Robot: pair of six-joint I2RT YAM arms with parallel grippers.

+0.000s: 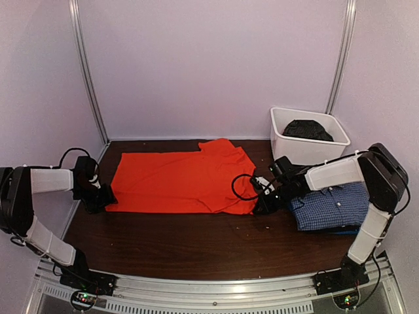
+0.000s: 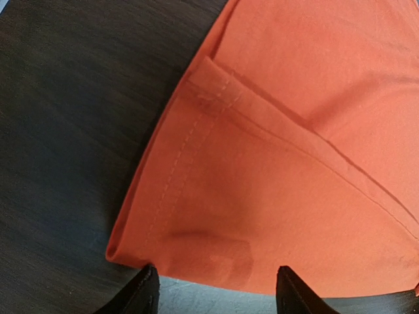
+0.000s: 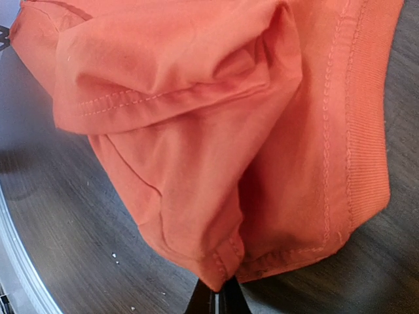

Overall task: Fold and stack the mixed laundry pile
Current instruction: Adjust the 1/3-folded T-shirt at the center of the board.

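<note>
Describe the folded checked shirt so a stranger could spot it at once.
Start at the white tub at the far right of the table. Just in front of it lies the checked shirt, folded flat. It alone is blue-and-white patterned; the T-shirt beside it is plain orange.

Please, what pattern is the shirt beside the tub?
Folded shirt: small blue-and-white checks; top external view.

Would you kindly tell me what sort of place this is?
Likely a robot lab booth: plain pale wall panels on metal posts, and a dark wooden table holding a bright orange cloth T-shirt.
</note>
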